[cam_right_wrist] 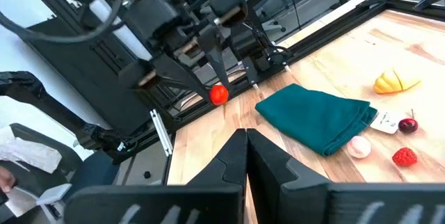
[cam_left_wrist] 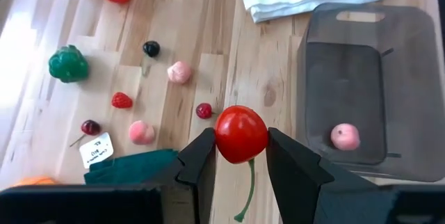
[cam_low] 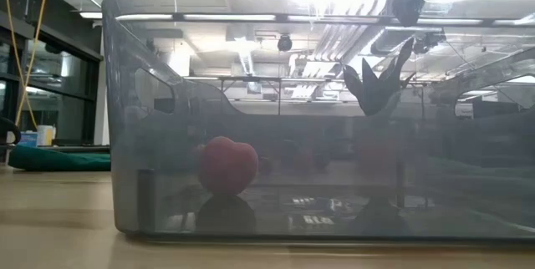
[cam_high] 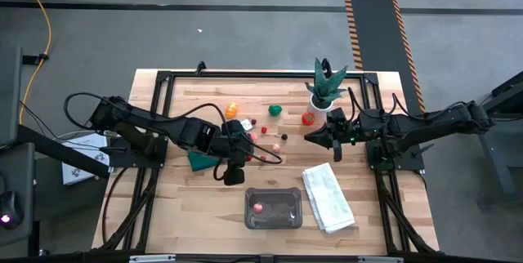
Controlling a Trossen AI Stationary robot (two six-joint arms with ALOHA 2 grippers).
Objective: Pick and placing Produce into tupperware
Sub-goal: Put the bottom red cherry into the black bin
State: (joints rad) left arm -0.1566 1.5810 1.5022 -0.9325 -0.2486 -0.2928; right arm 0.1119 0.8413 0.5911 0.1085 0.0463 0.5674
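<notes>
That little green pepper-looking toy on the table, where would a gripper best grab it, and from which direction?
Probably from straight above, closing the gripper on the two opposite sides of the green pepper toy. It sits alone on the bare wooden table, lumpy and roughly round, with clear space around it, so fingers could drop down on either side of its widest part. Its lobed sides may give some hold, though it could slip.

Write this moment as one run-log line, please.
left gripper: shut on red cherry, above table | right gripper: shut, empty, waiting near plant | tupperware: one pink piece inside
</notes>
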